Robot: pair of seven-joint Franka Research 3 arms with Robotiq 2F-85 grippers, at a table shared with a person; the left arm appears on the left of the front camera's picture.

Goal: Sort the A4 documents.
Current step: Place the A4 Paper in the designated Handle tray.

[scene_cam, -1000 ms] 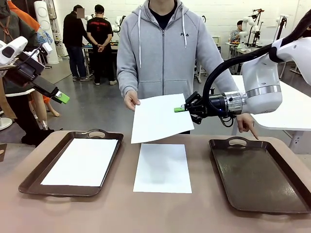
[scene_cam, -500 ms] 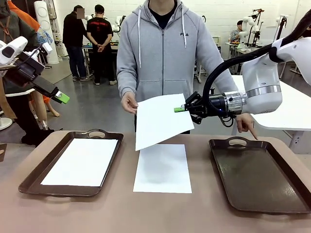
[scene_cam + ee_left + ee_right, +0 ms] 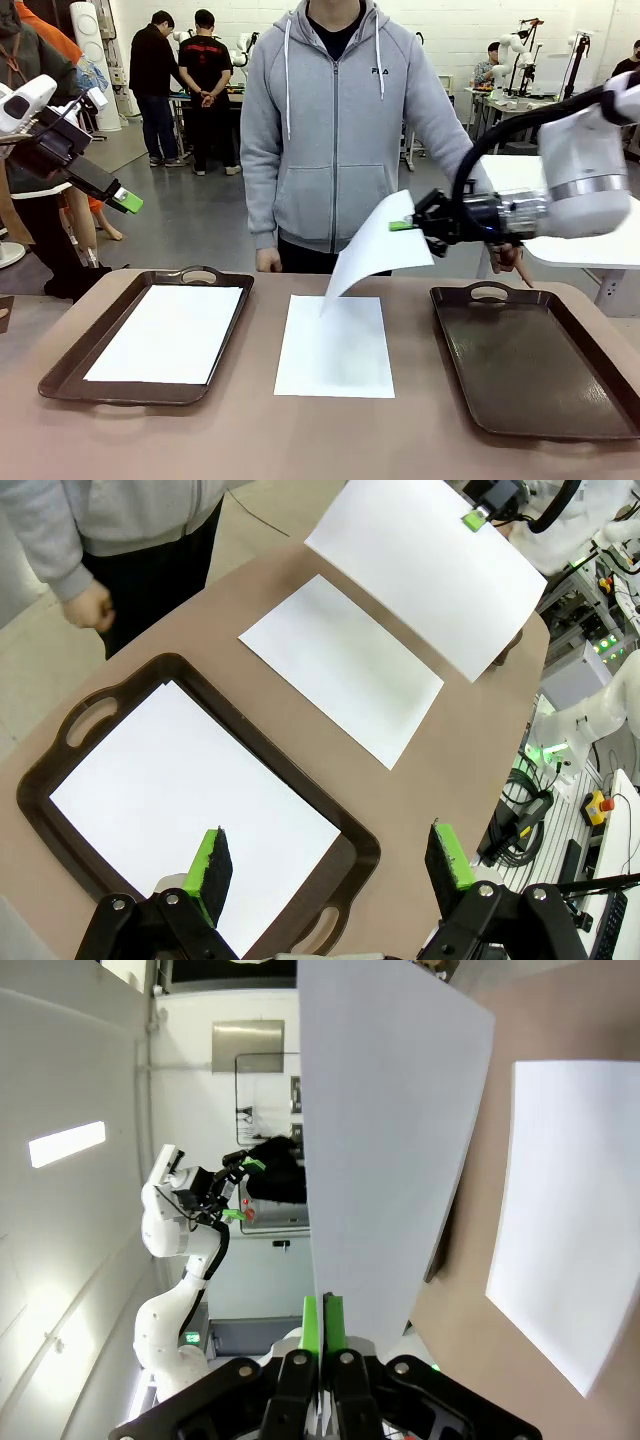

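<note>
One sheet is being pinched by its edge in the closed right gripper. It is hanging slanted over the far edge of the loose sheet mid-table, likely being carried to the empty right tray. Another sheet is lying in the left tray. The left gripper is being held wide open, gripping nothing, above that tray, probably waiting. No print is being made out, so the sorting rule is unclear. The right tray is being cut off at the frame edge.
</note>
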